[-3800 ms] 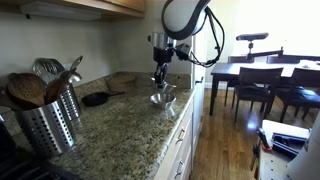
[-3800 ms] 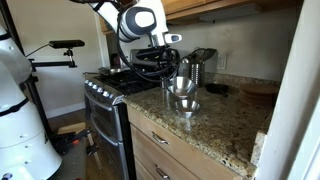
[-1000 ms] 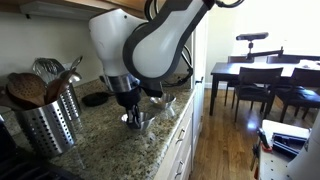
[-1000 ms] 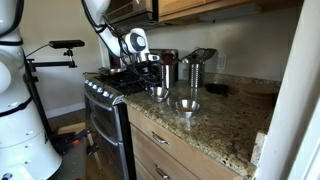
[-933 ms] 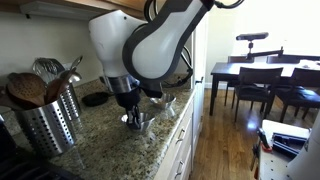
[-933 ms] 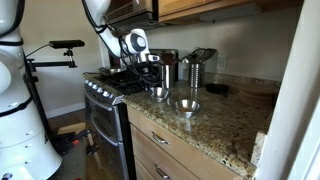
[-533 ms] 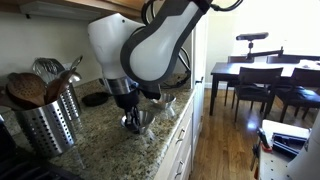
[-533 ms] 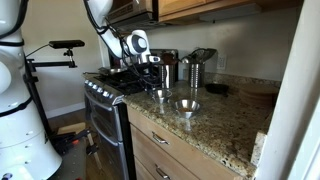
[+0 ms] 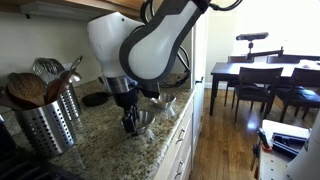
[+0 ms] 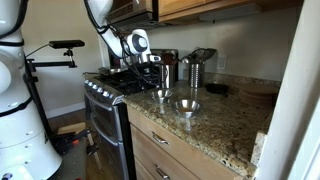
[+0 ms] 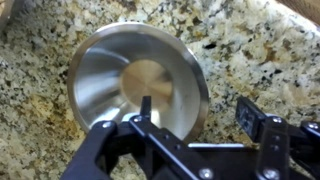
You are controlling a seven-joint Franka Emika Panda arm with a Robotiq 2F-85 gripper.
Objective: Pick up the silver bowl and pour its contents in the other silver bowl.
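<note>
My tool is released: in the wrist view its two fingers stand apart, one tip over the inside of the silver bowl and the other outside it, with the rim between them and neither pressing on it. That bowl sits upright on the granite bench near its front edge, toward the end by the stove, and its inside shows plain shiny steel. The other silver bowl stands upright just beside it along the same front edge, apart from it.
</note>
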